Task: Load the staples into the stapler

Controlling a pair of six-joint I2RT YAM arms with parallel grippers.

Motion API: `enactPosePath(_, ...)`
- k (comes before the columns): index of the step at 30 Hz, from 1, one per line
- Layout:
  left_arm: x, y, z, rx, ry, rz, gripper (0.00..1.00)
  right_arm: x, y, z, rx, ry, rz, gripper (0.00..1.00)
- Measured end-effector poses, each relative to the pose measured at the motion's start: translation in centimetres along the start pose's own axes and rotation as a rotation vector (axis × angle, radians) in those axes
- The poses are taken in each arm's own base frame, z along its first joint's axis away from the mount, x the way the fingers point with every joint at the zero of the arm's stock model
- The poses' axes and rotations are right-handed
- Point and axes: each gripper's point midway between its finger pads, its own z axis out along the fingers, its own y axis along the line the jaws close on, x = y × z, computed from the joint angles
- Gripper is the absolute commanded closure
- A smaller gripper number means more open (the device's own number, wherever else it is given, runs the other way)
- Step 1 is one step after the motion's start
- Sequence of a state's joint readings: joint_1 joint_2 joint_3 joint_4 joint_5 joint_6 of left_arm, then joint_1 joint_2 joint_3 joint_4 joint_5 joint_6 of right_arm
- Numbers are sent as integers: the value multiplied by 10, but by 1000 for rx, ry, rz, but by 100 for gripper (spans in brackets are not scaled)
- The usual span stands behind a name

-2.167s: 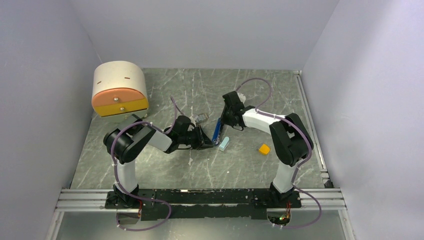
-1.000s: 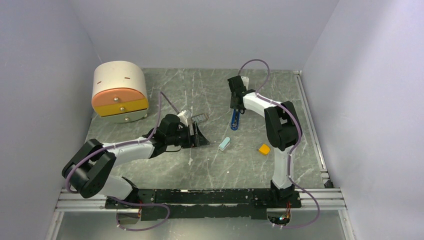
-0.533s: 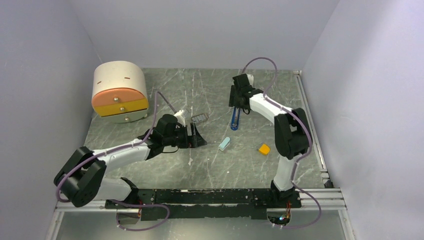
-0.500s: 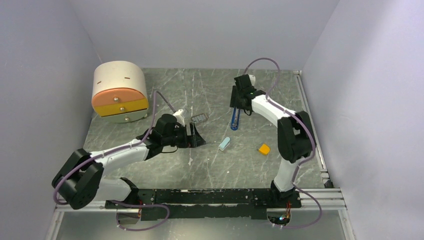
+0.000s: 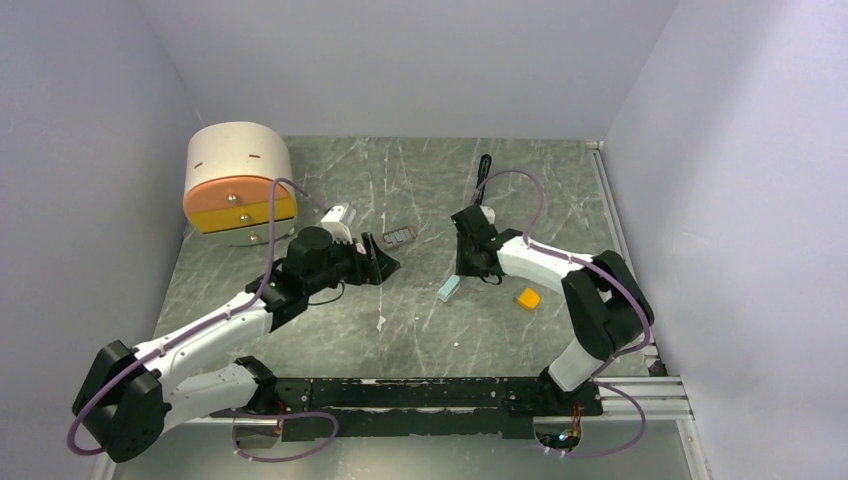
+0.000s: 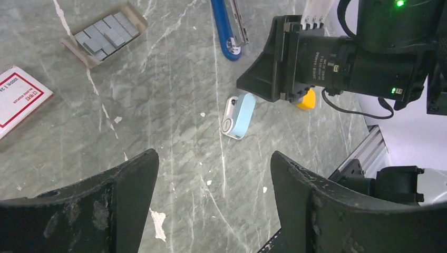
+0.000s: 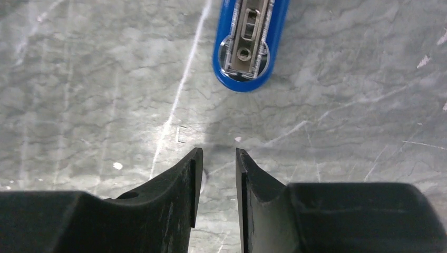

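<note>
The stapler [image 7: 246,45] lies on the grey marble table with its metal channel showing. Its blue rounded end sits just beyond my right gripper [image 7: 219,151], whose jaws stand a narrow gap apart with nothing between them. In the left wrist view the stapler [image 6: 226,31] is at the top, beside the right gripper's black body. From above, the right arm hides most of it. The staples [image 6: 105,34] lie as grey strips in a small open tray [image 5: 399,237]. My left gripper [image 6: 213,155] hangs wide open and empty above bare table, near that tray [image 5: 383,262].
A pale-blue piece [image 5: 448,288] lies just under the right gripper [image 5: 463,262], with an orange block [image 5: 528,297] to its right. A red-and-white box part [image 6: 18,97] lies left of the tray. A cream and orange drawer unit [image 5: 240,185] stands back left. One loose staple [image 7: 182,134] lies by the right fingertips.
The right gripper has come from the stapler's far end to its near end, and its jaws have widened slightly. The left arm has stretched out and lifted, now wide open.
</note>
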State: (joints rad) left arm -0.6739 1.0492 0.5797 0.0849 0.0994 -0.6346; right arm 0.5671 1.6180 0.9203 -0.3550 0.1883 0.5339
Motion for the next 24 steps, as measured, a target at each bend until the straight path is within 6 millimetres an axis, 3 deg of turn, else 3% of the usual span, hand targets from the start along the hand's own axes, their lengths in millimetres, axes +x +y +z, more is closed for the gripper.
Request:
enactPosePath(3,4,4,1,-13,8,-3,20,10,-4,3,4,21,1,68)
enactPosePath(10,22,17,5,-49,55,-32,21,10,3,4,-40,17,4,72)
enactPosePath(17,31,23,7,-71,85,-50,22,31,-1,1,-59,56,4,80)
enactPosePath(24,43,30,7,-99,131,-59,23,43,3,-5,-99,73,37,80)
